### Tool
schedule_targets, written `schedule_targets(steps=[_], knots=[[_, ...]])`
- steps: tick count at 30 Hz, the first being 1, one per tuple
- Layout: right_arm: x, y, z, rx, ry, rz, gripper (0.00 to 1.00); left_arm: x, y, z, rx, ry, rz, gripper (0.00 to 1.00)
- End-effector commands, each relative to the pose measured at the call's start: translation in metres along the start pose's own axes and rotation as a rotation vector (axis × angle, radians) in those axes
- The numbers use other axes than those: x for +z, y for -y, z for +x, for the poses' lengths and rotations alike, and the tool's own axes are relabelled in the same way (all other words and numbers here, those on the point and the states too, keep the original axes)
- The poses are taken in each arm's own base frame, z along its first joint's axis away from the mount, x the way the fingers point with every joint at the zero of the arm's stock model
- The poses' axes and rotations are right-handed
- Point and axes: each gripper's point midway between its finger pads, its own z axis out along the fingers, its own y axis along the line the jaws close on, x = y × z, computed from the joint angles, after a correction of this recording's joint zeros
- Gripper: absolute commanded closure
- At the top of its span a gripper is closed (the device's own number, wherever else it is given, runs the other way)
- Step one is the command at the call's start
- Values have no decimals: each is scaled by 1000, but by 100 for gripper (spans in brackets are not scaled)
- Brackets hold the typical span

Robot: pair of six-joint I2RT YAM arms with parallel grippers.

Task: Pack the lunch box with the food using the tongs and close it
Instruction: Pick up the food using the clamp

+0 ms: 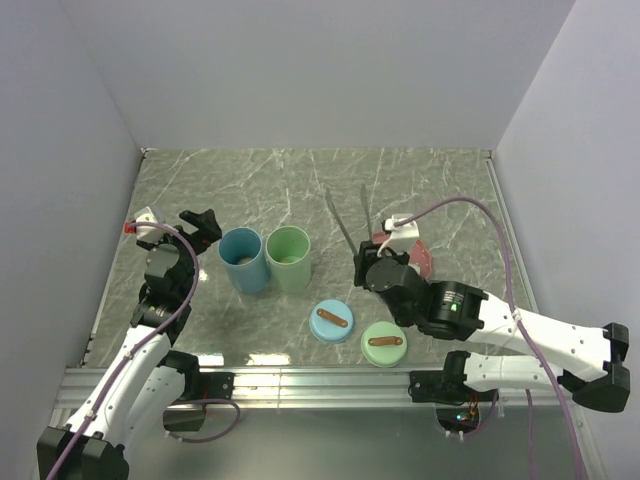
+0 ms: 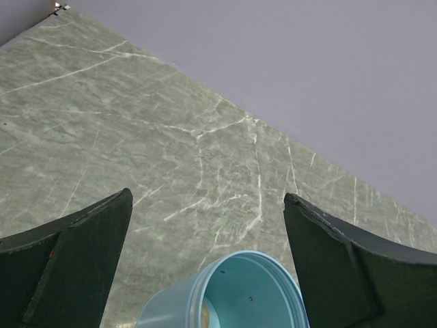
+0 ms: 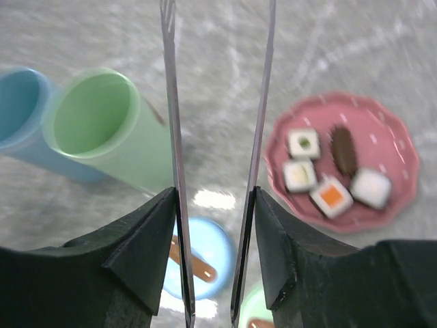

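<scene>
My right gripper [image 1: 366, 262] [image 3: 215, 198] is part open on the tongs [image 1: 347, 226] [image 3: 171, 102], one finger pressed against each thin metal arm. The arms stand spread and point away over the table with nothing between them. The food [image 3: 332, 195] lies on a pink plate [image 3: 390, 134] [image 1: 422, 260] to the right of the tongs: white squares, one orange-topped, and a brown piece [image 3: 343, 149]. The lunch box is two open round tubs, blue [image 1: 243, 260] [image 2: 232, 294] and green [image 1: 289, 258] [image 3: 95, 113]. My left gripper [image 1: 200, 228] [image 2: 208, 198] hangs open just left of the blue tub.
A blue lid [image 1: 332, 322] [image 3: 205, 253] and a green lid [image 1: 383, 343], each with a brown handle, lie on the table in front of the tubs. White walls close in the marble table on three sides.
</scene>
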Motion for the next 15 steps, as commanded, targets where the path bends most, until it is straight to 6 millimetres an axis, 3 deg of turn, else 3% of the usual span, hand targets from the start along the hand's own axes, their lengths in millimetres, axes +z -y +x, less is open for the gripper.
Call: schedule_targets(steps=[1,5,10,15], knots=[[1,39,28,61,-33,163,44,1,15,-14,-29,36,58,1],[1,52,63,66,-118,209,43,2,18,-10,-32,23,77,1],[-6,74,87,99,-176,302,43,3,20,-6,-36,14,91,1],[-7,74,110,117,-232,286,43,1,23,-6,-40,14,108,0]])
